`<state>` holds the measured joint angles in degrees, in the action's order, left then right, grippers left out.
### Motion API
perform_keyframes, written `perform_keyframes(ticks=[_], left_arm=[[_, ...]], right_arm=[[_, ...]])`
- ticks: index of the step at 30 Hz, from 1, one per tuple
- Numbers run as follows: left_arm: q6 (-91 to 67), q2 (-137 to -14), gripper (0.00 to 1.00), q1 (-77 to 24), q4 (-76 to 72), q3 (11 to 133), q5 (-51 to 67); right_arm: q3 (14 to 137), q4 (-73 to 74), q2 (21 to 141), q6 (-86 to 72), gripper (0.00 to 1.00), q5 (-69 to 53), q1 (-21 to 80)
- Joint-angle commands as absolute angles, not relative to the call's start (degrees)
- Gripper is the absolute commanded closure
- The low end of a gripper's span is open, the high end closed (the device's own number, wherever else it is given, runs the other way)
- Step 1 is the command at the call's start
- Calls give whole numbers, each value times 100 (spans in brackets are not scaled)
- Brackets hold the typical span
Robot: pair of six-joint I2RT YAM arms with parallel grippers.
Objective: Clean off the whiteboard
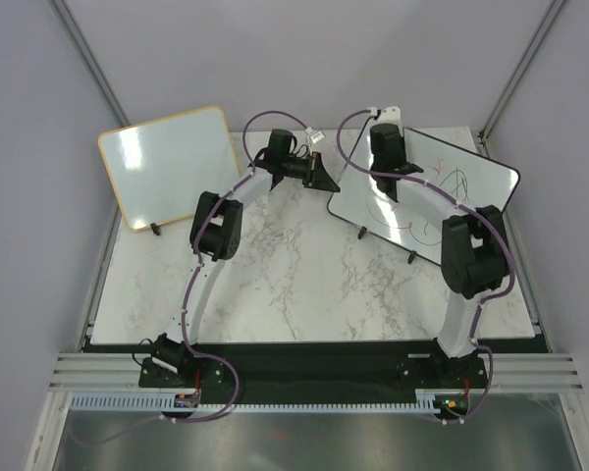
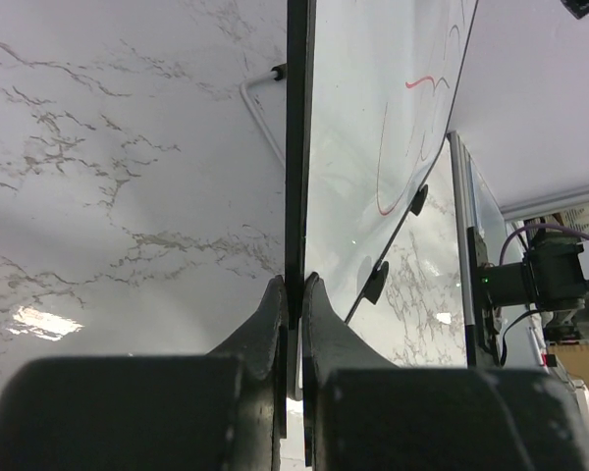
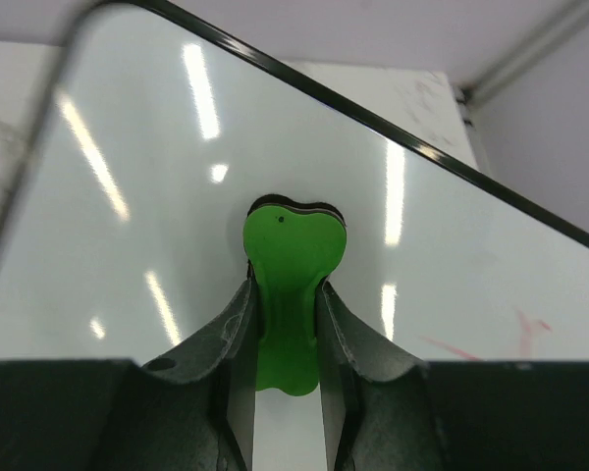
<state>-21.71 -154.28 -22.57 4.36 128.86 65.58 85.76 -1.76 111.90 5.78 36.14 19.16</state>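
Note:
The black-framed whiteboard (image 1: 471,182) stands tilted at the back right of the table, with red and black scribbles (image 1: 452,182) on it. My left gripper (image 1: 334,183) is shut on the board's left edge; in the left wrist view its jaws (image 2: 294,294) pinch the thin black frame, with the board face (image 2: 373,147) and a red stroke (image 2: 422,80) to the right. My right gripper (image 1: 385,137) is near the board's upper left corner. It is shut (image 3: 287,289) on a green eraser (image 3: 293,245), which presses on the white surface (image 3: 157,196).
A second whiteboard with a light wooden frame (image 1: 172,165) leans at the back left. The marble tabletop (image 1: 294,275) spans the middle. The board's small black feet (image 1: 412,258) rest on it. Grey walls and a corner post (image 1: 486,137) stand close behind.

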Motion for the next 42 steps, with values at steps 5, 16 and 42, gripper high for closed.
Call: perform_keyframes(ticks=[5,16,42], left_arm=[[-1741,-15319,98,-2224,642,13034,6161],[-1600,-15240,98,-2241,738,13034,6073],[-1600,-15161,98,-2250,791,13008,6073]], right_arm=[[6321,-193,8871,-167,100,4333,563],[6415,-342,9034,-440,100,3472,850],[4026,-1949,7146,-676,100,3940,-243]])
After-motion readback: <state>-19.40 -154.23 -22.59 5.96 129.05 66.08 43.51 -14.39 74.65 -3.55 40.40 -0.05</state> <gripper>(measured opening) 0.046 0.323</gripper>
